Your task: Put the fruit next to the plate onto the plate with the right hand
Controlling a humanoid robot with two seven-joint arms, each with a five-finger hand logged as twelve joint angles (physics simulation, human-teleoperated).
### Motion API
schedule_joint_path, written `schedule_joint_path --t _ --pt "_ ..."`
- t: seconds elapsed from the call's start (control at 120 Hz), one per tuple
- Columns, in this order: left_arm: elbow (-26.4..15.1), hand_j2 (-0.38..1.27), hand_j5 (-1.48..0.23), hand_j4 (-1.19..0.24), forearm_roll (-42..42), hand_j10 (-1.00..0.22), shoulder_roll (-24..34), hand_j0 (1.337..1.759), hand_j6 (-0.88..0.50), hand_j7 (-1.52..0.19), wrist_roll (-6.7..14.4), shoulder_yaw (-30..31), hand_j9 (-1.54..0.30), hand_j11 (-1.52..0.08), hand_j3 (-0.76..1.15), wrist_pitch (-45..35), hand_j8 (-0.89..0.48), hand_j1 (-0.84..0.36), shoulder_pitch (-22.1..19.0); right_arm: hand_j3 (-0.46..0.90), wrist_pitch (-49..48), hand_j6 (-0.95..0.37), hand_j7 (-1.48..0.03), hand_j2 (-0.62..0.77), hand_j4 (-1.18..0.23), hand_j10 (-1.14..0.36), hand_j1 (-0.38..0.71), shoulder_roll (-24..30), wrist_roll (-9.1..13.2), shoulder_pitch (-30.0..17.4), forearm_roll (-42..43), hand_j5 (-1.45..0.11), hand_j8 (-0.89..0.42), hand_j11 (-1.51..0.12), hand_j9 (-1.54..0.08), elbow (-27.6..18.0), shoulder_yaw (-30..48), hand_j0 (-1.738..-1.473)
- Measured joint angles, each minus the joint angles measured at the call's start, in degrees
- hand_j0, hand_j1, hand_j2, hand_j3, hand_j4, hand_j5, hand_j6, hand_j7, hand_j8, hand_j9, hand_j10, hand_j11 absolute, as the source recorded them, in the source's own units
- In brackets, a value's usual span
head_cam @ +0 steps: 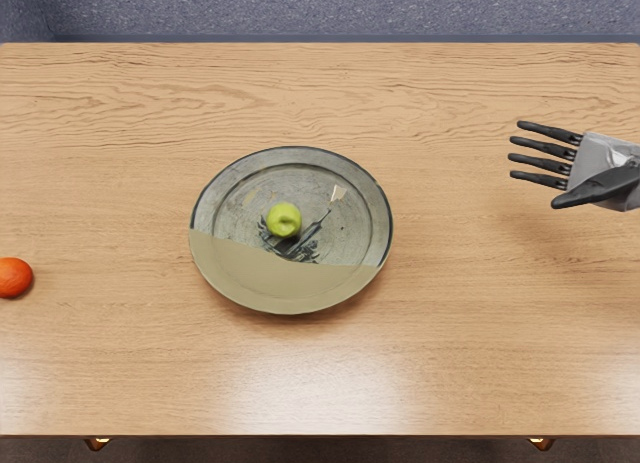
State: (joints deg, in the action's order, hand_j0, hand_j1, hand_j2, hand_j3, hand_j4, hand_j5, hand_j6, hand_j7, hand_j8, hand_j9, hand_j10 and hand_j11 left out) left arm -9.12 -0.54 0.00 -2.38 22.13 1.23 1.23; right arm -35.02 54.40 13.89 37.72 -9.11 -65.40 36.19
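— Since the tabletop (470, 363) was the biggest thing, start there: what was it?
— Pale wood, wavy grain, flat, with soft glare toward the near edge. The plate (205, 218) sat at its middle: round, shallow, grey, dull and mottled, a solid tan band across its near part.
— Hand?
— Only the right hand (590, 171), grey shell with black joints, coming in at the right edge and well apart from the plate. Its fingers (545, 135) were spread and straight, pointing left toward the plate, holding nothing. Left arm wasn't in view.
— Fruit?
— A green apple (284, 219), small, round and smooth-skinned, lay on the plate near its centre, to the left of the fingertips. An orange (13, 277), round and matte, sat at the far left edge of the tabletop, partly cut off by the frame and well apart from the plate.
— So what did the next move turn on?
— Nothing lay just beside the plate. My read: the apple looked placed. If the orange was meant, it lay straight left, beyond the plate, so the right hand faced a long reach across it. Both fruits were round, with no long axis to line up on.
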Motion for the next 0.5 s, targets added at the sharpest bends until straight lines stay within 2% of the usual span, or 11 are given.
schedule_joint_path --t 0.5 --pt "-0.02 0.05 -0.30 -0.23 0.00 -0.23 0.00 1.658 -0.23 -0.30 0.00 0.00 -0.30 -0.30 0.00 0.00 -0.23 0.07 0.00 0.00 0.00 -0.03 -0.05 -0.01 -0.03 -0.03 -0.31 0.01 0.00 -0.01 -0.01 -0.04 -0.03 -0.04 -0.04 0.01 0.00 -1.658"
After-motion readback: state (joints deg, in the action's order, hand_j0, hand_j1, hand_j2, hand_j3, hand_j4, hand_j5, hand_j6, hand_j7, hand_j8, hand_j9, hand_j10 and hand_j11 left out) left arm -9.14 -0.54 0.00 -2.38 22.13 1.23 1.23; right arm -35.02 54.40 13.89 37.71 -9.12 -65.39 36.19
